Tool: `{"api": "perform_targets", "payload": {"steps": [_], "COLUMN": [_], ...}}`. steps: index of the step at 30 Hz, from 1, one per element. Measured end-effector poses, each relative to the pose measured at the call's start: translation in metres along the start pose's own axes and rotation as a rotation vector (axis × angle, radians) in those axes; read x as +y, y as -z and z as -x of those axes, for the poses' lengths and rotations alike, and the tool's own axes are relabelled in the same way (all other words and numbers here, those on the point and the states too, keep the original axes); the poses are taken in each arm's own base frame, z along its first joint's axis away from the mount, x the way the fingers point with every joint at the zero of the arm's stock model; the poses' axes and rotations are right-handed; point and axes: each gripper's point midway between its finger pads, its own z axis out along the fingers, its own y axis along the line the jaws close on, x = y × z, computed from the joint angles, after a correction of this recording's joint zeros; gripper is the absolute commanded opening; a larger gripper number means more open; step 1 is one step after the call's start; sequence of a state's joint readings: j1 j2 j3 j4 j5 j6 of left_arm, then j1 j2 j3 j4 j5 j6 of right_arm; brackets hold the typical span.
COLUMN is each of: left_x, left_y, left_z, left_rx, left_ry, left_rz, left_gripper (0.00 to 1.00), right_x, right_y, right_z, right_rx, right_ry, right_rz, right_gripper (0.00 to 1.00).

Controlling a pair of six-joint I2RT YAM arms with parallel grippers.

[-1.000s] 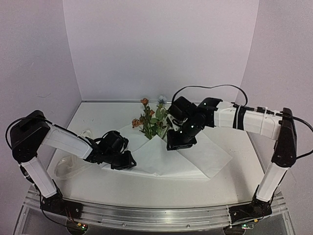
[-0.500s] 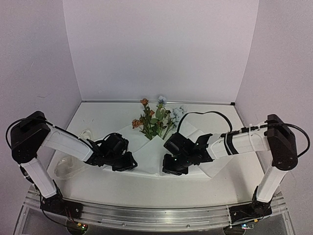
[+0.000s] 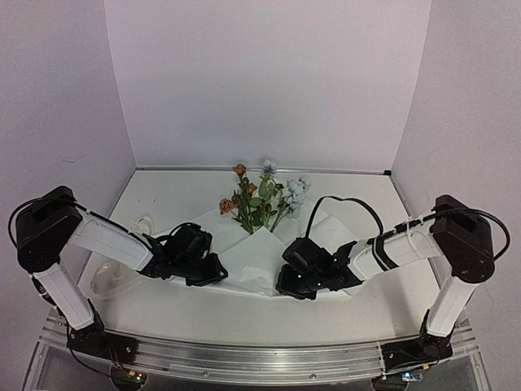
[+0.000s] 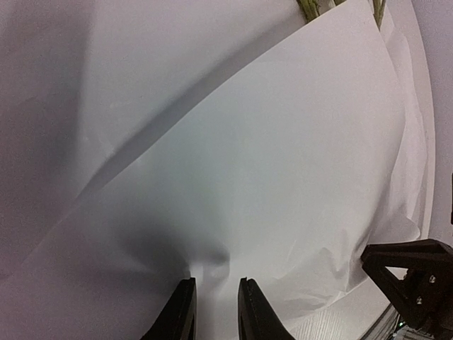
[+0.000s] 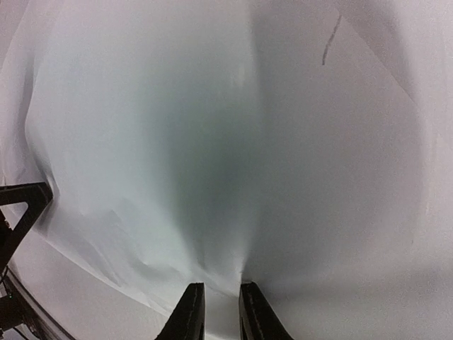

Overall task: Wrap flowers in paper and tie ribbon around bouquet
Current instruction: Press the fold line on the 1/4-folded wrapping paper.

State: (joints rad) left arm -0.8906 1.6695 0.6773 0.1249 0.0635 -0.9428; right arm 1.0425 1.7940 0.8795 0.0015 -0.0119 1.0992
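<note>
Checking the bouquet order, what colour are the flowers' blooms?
Orange-pink and pale blue-white flowers, clearest from the top view.

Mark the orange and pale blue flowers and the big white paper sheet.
orange and pale blue flowers (image 3: 260,204): top view, green leafy stems.
large white paper sheet (image 3: 259,259): top view, folded centre flap.

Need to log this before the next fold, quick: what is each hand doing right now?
Left hand: closed, pinching the paper.
Right hand: closed, pinching the same paper.
</note>
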Motion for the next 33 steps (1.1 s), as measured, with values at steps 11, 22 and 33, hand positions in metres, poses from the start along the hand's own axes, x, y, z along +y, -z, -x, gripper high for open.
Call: {"api": "perform_targets", "payload": {"steps": [11,22,33], "left_x": [-0.021,-0.132,-0.082], "left_y": [0.013,0.007,-0.027], "left_z": [-0.004,-0.047,-0.067], "left_rx": [0.001,0.051,0.102], "left_ry": [-0.162,-0.489,-0.46], "left_rz": [-0.024,-0.253,-0.103], "left_gripper": [0.38,0.26,0.25], "right_x": [-0.004,-0.003,-0.004], "right_y": [0.0,0.0,0.0], "right_z": [0.007,0.005,0.005], "right_rx": [0.004,0.025,0.028], "right_ry": [-0.004,0.019,0.027], "right_rz": [0.029,0.029,0.029], "right_gripper": [0.21,0.21,0.21]}}
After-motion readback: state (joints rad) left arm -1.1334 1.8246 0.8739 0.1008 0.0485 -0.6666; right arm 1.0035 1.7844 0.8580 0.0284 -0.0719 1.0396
